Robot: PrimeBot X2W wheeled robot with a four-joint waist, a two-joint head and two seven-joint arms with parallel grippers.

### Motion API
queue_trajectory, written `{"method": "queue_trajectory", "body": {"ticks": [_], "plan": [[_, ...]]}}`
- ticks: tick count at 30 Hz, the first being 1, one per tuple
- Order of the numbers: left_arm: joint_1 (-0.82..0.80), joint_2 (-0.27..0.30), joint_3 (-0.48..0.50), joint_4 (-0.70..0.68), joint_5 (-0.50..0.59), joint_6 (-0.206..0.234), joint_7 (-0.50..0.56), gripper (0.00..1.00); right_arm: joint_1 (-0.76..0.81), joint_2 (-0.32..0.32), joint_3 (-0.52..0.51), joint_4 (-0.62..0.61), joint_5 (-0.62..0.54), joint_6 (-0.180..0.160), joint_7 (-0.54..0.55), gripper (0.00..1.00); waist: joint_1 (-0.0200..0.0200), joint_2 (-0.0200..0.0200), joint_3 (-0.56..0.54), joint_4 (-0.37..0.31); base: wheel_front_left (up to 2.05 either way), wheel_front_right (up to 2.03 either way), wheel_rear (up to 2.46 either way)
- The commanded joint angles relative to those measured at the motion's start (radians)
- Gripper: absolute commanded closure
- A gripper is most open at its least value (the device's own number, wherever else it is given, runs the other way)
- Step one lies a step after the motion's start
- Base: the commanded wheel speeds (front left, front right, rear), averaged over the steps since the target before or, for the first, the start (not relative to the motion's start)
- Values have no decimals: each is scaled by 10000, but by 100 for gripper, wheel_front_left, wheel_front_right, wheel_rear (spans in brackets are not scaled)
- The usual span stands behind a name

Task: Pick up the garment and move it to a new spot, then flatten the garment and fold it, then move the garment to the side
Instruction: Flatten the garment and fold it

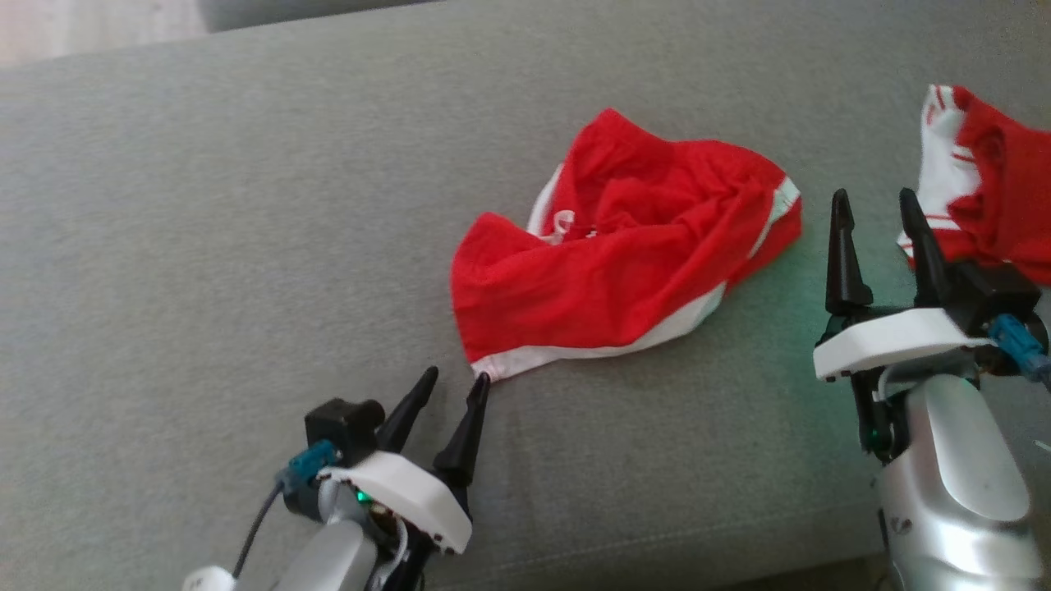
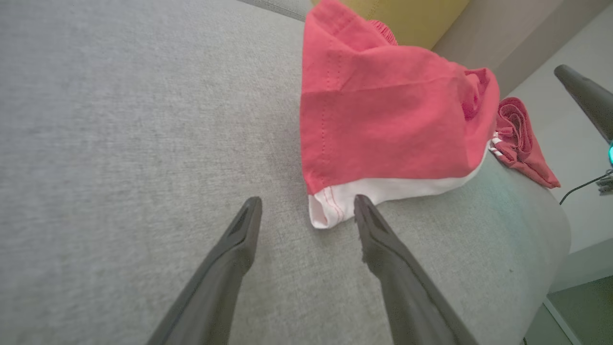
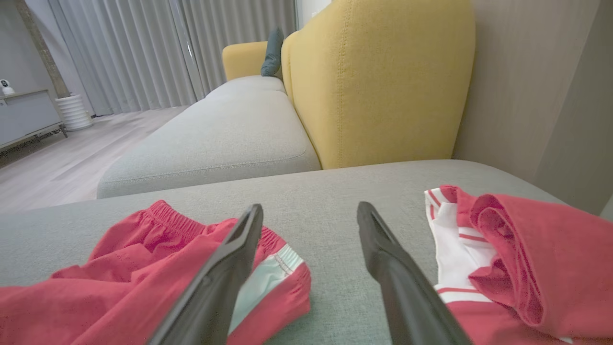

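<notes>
A wide grey fabric sofa seat (image 1: 205, 246) filled most of the head view. In the right wrist view a mustard-yellow upholstered backrest (image 3: 383, 81) rose behind it.

A crumpled pair of red shorts with white side stripes and a white hem (image 1: 624, 246) lay near the middle of the seat, bunched and uneven rather than flat. The gathered waistband was on the far side and one white hem corner pointed toward the robot. A second red and white striped garment (image 1: 993, 180) lay in a heap at the seat's right edge, apart from the shorts.

The right claw (image 1: 872, 195) stood between the two garments with its two dark fingers spread wide. It held nothing, and bare grey fabric showed between the fingers in its own wrist view.

The left claw (image 1: 456, 377) sat low at the near side, also spread wide and gripping nothing. Its right fingertip met the white hem corner of the shorts, and its left fingertip was over bare seat.
</notes>
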Motion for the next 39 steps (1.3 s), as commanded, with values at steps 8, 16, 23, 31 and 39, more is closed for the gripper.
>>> {"method": "queue_trajectory", "body": {"ticks": [8, 16, 23, 31, 39], "plan": [[-671, 24, 217, 371, -162, -263, -124, 0, -244, -10, 164, -663, 82, 63, -95, 0, 0, 0, 317, -635, 0, 0, 0], [-736, 24, 737, 278, -84, -20, -124, 100, -218, -10, 145, -701, 129, 63, -95, 0, 0, 0, 358, -658, 0, 0, 0], [-935, 24, 2114, 6, 348, 448, -124, 100, -153, -10, 214, -589, 213, 63, -95, 0, 0, 0, 327, -468, 0, 0, 0], [-1151, 24, 3300, 644, 1190, 654, -124, 100, 31, -10, 677, -485, 325, 63, -95, 0, 0, 0, 96, -292, 0, 0, 0], [-644, 24, 3569, 664, 1613, 840, -124, 0, 428, -10, 1297, -587, 395, 63, -95, 0, 0, 0, -278, -49, 0, 0, 0]]}}
